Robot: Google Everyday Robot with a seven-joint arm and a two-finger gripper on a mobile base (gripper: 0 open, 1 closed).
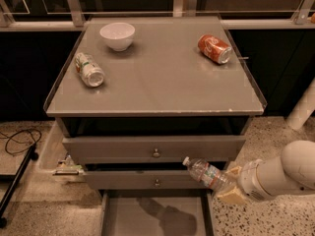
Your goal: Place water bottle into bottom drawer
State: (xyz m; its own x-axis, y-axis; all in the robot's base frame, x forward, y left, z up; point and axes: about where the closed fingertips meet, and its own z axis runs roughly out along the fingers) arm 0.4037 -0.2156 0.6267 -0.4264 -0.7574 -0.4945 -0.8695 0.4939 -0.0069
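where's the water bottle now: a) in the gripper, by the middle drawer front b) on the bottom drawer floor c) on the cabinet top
a: at lower right the gripper holds the water bottle tilted in front of the middle drawer, above the open bottom drawer.

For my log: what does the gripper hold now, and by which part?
The gripper, low at the right, holds the water bottle by its bottom end.

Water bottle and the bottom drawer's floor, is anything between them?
Nothing. In the camera view only air separates the water bottle, held by the gripper at the lower right, from the open bottom drawer below it.
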